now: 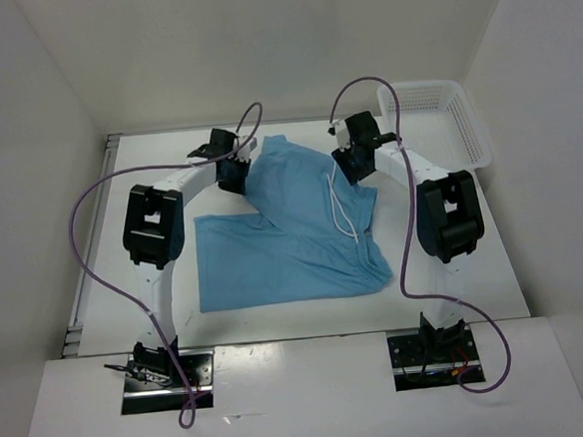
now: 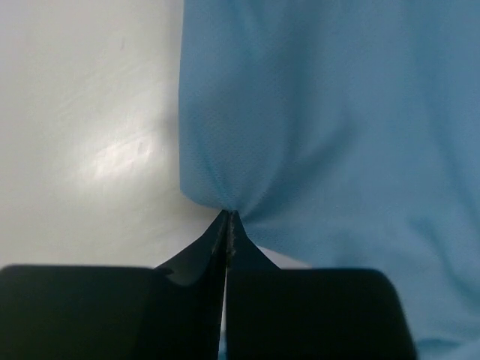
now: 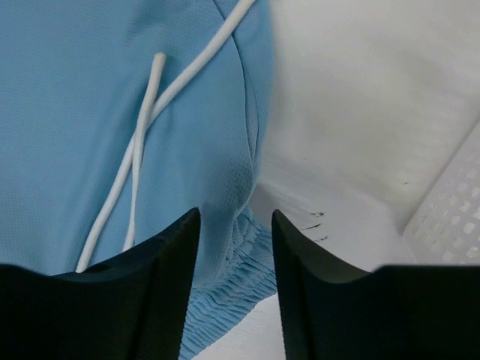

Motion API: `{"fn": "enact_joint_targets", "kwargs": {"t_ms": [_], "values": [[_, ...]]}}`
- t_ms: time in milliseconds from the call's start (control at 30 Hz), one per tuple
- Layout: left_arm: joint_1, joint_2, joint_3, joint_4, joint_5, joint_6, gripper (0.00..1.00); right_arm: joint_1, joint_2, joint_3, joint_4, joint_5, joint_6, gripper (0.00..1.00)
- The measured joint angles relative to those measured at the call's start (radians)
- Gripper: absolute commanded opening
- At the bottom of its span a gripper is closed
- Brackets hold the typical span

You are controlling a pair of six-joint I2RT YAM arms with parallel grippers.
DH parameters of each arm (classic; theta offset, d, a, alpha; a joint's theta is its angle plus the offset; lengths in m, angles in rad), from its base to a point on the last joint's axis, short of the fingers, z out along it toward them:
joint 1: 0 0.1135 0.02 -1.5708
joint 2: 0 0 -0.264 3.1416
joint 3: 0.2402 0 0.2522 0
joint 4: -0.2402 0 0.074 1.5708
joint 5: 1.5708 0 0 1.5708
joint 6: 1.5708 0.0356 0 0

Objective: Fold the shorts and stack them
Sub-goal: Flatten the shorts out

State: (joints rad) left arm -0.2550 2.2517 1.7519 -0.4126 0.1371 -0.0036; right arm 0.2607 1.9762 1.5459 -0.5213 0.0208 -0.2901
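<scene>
The light sky-blue shorts (image 1: 293, 243) lie partly spread on the white table, one leg reaching left and the other angled up toward the back. A thin white drawstring (image 1: 342, 213) trails across them. My left gripper (image 1: 234, 174) is at the far left edge of the upper leg. In the left wrist view it (image 2: 229, 216) is shut, and the shorts (image 2: 337, 135) pucker at its tips. My right gripper (image 1: 351, 166) is at the far right corner. In the right wrist view it (image 3: 235, 221) is open, with the gathered waistband (image 3: 229, 304) between its fingers and the drawstring (image 3: 180, 82) just ahead.
A white plastic mesh basket (image 1: 447, 118) stands at the back right, close to the right arm, and its wall (image 3: 450, 217) shows at the right wrist view's edge. White walls enclose the table on the left, back and right.
</scene>
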Motion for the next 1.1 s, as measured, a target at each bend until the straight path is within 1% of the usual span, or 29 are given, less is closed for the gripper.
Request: {"fn": "enact_joint_targets", "kwargs": {"t_ms": [33, 133, 167, 200, 300, 333, 400, 467, 533, 567, 600, 667, 733, 767, 800, 833, 900, 1000, 1100], "values": [[0.006, -0.023, -0.031, -0.006, -0.003, 0.000, 0.00, 0.000, 0.000, -0.006, 0.001, 0.006, 0.000, 0.43], [0.035, -0.145, -0.177, -0.051, -0.038, 0.000, 0.00, 0.000, 0.000, -0.027, 0.005, 0.010, -0.007, 0.43], [0.043, -0.197, -0.233, -0.062, -0.051, 0.000, 0.03, 0.000, 0.000, -0.030, 0.005, 0.009, -0.010, 0.43], [0.048, -0.254, -0.298, -0.070, -0.065, -0.001, 0.10, 0.000, 0.000, -0.032, 0.005, 0.005, -0.013, 0.43], [0.026, -0.394, -0.444, -0.117, -0.092, 0.006, 0.61, 0.000, 0.000, -0.032, 0.005, -0.006, -0.017, 0.43], [0.006, -0.420, -0.465, -0.134, -0.097, 0.005, 0.67, 0.000, 0.000, -0.032, 0.005, -0.006, -0.018, 0.43], [-0.027, -0.420, -0.458, -0.137, -0.101, 0.002, 0.77, 0.000, 0.000, -0.032, 0.004, -0.005, -0.018, 0.48], [-0.040, -0.389, -0.410, -0.135, -0.101, 0.003, 0.78, -0.001, -0.001, -0.032, 0.004, -0.001, -0.018, 0.49], [-0.021, -0.338, -0.315, -0.116, -0.102, 0.002, 0.78, -0.003, -0.002, -0.032, 0.005, 0.007, -0.018, 0.49], [-0.002, -0.304, -0.241, -0.117, -0.098, 0.002, 0.80, -0.005, -0.003, -0.032, 0.006, 0.014, -0.017, 0.49], [0.018, -0.268, -0.167, -0.100, -0.096, 0.001, 0.81, -0.007, -0.003, -0.032, 0.010, 0.025, -0.016, 0.55], [0.062, -0.189, -0.011, -0.072, -0.088, 0.001, 0.82, -0.011, -0.003, -0.032, 0.020, 0.051, -0.014, 0.62], [0.095, -0.105, 0.145, -0.064, -0.082, 0.001, 0.85, -0.018, -0.003, -0.032, 0.028, 0.068, -0.016, 0.66], [0.111, -0.062, 0.217, -0.060, -0.077, 0.001, 0.85, -0.020, -0.003, -0.032, 0.031, 0.074, -0.018, 0.66], [0.122, -0.022, 0.274, -0.056, -0.073, 0.000, 0.86, -0.023, -0.003, -0.032, 0.033, 0.074, -0.019, 0.70], [0.129, 0.013, 0.318, -0.059, -0.064, 0.000, 0.88, -0.026, -0.003, -0.032, 0.033, 0.072, -0.019, 0.71], [0.135, 0.082, 0.389, -0.066, -0.044, 0.000, 0.88, -0.037, -0.002, -0.029, 0.025, 0.044, -0.023, 0.75], [0.122, 0.167, 0.449, -0.085, -0.016, 0.000, 0.89, -0.066, 0.006, -0.017, 0.002, -0.037, -0.046, 0.79], [0.098, 0.225, 0.480, -0.107, 0.000, 0.000, 0.89, -0.088, 0.011, -0.017, -0.034, -0.095, -0.081, 0.79]]}}
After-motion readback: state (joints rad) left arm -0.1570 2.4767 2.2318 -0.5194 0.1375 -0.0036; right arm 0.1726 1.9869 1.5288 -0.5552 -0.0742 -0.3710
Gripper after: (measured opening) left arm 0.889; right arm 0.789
